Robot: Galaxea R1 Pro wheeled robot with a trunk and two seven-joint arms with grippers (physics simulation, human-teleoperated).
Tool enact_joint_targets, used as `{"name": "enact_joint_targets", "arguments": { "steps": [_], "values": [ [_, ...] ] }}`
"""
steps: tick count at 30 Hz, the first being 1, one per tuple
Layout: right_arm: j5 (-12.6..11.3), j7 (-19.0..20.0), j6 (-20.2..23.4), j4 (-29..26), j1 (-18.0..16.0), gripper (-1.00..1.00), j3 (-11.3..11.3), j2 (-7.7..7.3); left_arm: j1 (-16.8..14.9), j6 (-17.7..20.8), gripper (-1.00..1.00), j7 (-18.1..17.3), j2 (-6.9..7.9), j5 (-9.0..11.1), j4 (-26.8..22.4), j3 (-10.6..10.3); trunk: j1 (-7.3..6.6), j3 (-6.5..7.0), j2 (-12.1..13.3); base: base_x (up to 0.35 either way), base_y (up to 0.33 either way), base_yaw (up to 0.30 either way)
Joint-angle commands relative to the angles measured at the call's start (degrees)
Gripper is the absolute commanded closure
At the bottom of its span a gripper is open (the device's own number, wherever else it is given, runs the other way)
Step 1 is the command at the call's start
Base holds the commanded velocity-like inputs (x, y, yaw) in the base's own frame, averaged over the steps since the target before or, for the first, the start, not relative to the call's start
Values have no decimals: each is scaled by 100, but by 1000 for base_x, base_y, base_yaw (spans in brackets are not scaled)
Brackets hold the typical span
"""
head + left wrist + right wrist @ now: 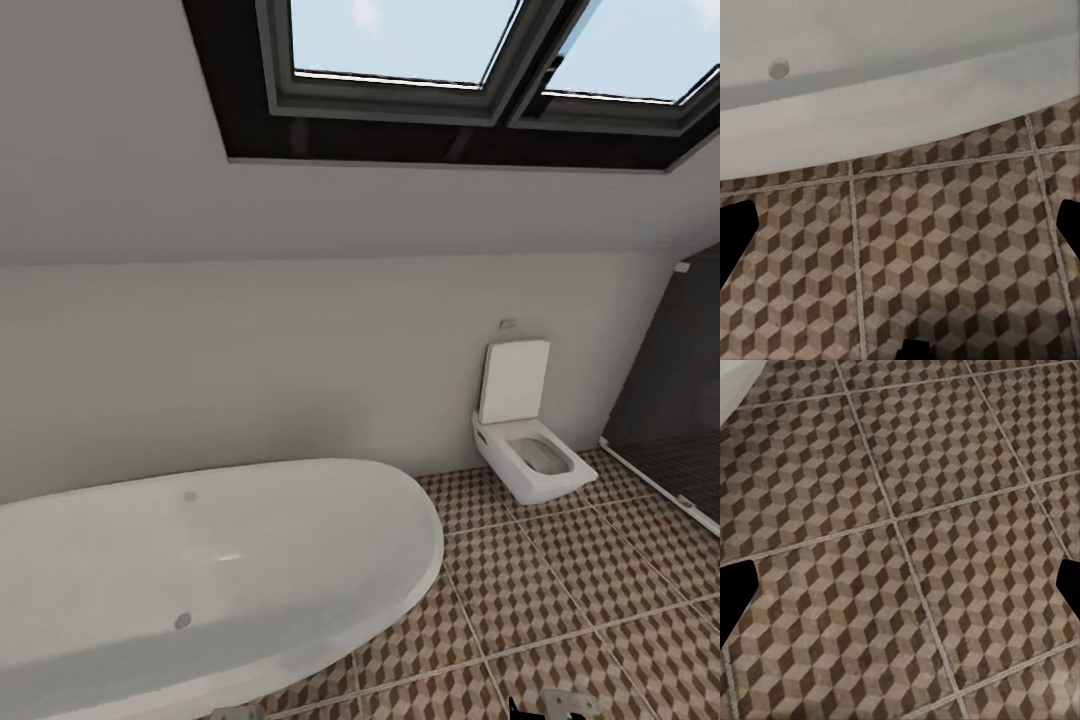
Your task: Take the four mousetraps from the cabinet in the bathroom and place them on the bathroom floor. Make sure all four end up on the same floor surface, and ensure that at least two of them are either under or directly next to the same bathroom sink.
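Note:
The mousetraps and the orange-brown cabinet are out of view. The cube-patterned bathroom floor (560, 580) spreads between a bathtub and a toilet. My left gripper (900, 232) hangs open over the tiles near the tub's white side, its dark fingertips (735, 232) far apart with nothing between them. My right gripper (900, 592) is also open above bare tiles, its fingertips (736, 589) at the picture's edges. Small parts of both arms peek in at the bottom of the head view.
A large white bathtub (200, 580) stands at the left against the wall. A white toilet (530, 450) with its lid up sits at the back right. A dark glass shower enclosure (680, 400) is at the far right. Skylight windows (450, 50) sit in the sloped ceiling.

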Motion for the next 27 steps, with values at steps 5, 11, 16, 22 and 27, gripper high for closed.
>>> {"name": "enact_joint_targets", "arguments": {
  "steps": [5, 11, 16, 22, 27],
  "values": [
    [61, -42, -33, 28, -12, -100, -26, -1, -12, -42, -100, -74, -31, -3, 24, -21, 4, -13, -14, 0, 0, -14],
    [61, -42, -33, 27, -12, -100, -26, -2, -12, -46, -100, -224, -75, -3, 24, -21, 4, -13, -14, 0, 0, -2],
    [61, -42, -33, 27, -12, -100, -26, 2, -12, -54, -100, -244, -76, -3, 24, -21, 4, -13, -14, 0, 0, 0],
    [61, -42, -33, 27, -12, -100, -26, 2, -12, -55, -100, -242, -71, -3, 24, -20, 4, -13, -14, 0, 0, 0],
    [61, -42, -33, 27, -12, -100, -26, 2, -12, -55, -100, -228, -67, -10, 24, -21, 4, -13, -14, 0, 0, 0]
  ]
}}
